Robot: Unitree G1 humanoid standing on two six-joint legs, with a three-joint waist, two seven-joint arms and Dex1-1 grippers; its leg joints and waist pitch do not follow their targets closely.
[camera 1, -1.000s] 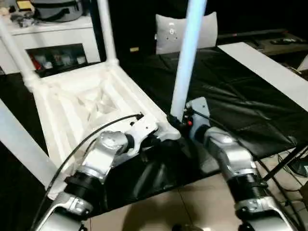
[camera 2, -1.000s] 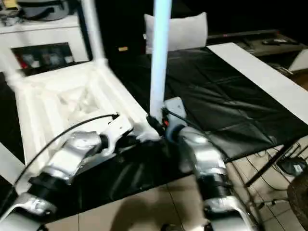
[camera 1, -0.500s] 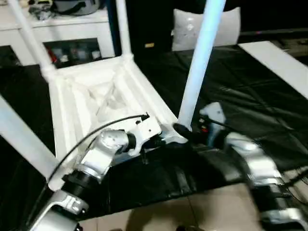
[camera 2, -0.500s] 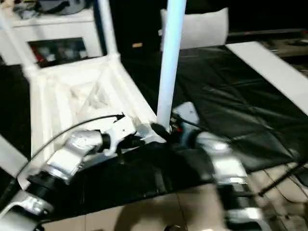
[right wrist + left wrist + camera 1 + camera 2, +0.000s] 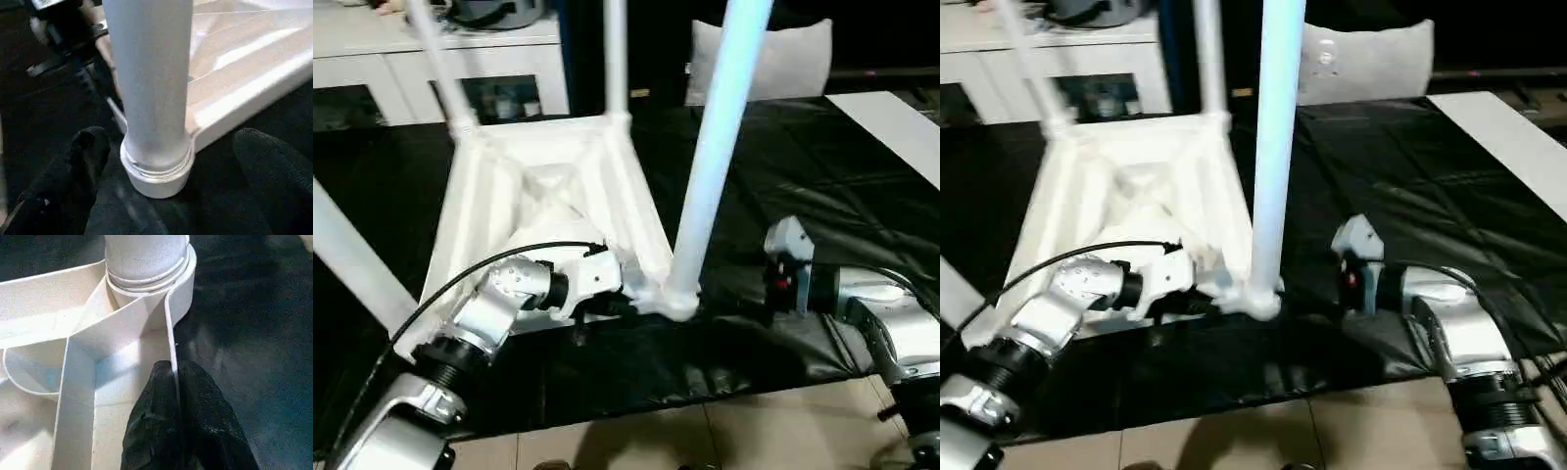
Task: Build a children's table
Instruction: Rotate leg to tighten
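Wrist views: left hand (image 5: 175, 382) pinched on the tabletop (image 5: 548, 186) rim beside the leg (image 5: 715, 157); right hand (image 5: 166, 161) spread apart around that leg.

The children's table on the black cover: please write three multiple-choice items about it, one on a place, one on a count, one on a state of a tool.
1. The left tool grips:
A. the tabletop's edge wall
B. a leg
C. the black cover

2. Legs standing in the tabletop's sockets:
A. one
B. two
C. four

3. The right tool is:
A. shut on the near leg
B. open, a finger on either side of the near leg
C. flat on the floor

Answers: A, the fingers pinch the tabletop wall; C, four legs rise; B, the fingers stand apart from the near leg.
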